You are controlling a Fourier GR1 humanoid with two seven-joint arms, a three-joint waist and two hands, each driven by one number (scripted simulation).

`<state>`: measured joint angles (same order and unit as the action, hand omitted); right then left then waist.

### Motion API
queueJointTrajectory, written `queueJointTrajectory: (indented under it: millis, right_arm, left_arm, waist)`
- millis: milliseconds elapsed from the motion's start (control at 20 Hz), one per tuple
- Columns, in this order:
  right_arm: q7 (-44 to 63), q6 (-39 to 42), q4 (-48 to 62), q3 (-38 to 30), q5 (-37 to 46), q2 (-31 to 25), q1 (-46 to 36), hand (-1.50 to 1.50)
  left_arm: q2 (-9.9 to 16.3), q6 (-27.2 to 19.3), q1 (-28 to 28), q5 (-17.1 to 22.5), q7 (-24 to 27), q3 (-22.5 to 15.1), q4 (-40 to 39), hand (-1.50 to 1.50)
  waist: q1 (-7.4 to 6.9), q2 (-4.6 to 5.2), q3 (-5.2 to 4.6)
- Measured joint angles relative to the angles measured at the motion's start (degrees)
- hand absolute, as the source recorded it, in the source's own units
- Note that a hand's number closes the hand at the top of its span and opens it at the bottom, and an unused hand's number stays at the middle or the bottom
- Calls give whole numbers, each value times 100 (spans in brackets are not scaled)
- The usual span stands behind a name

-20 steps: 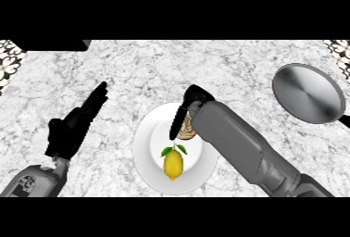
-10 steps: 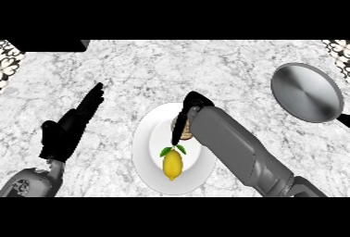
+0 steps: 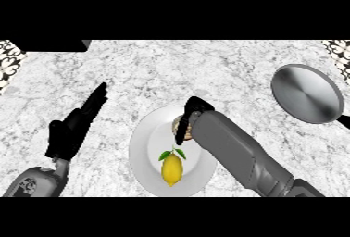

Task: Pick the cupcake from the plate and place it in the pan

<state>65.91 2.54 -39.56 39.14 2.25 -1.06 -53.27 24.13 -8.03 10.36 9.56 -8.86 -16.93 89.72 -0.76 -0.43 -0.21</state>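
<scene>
Grab step rn imo. The right hand [image 3: 190, 118] is down over the top part of the plate [image 3: 147, 148], fingers curled around the cupcake [image 3: 177, 124]. Only a sliver of the cupcake shows past the hand's left side, the rest is hidden by the hand + forearm. So the cupcake sits on the plate w/ the hand wrapped on it; can't tell if it's lifted off the surface at all.

A lemon [image 3: 172, 167] w/ leaves lies on the lower part of the same plate, just below the hand, not touching it afaict. The pan [image 3: 306, 94] is well apart, up at the right.

Left hand [image 3: 74, 127] is resting open at the left, fingers straight, holding nothing.

Next move prob needs a straight lift so the lemon doesn't get bumped, then a swing right + up to the pan.
</scene>
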Motion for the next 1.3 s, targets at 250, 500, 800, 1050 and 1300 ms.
queueJointTrajectory:
  millis: [250, 500, 800, 1050, 1300]
  right_arm:
    - [-128, 79, -30, 181, -155, -61, 19, 150]
    - [-85, 32, -230, 384, -252, -95, 95, 150]
    - [-188, -128, -216, 458, 114, -92, -63, 150]
    - [-520, -1049, -340, 625, 1047, -384, -213, 150]
    - [-441, -1773, -514, 797, 2022, -552, -520, 150]
  left_arm:
    - [-69, 120, 66, -32, -14, 111, -63, 0]
    - [-134, 209, -66, -100, 101, 158, -91, 0]
    - [-206, 276, 46, -188, -18, 297, -132, 0]
    - [-193, 277, -9, -172, -73, 377, -75, 0]
    - [-149, 316, -3, -134, -169, 470, -33, 0]
  waist:
    - [-9, -43, -25]
    - [3, -48, -32]
    - [32, 1, -6]
    - [105, -9, 12]
    - [148, -30, 16]
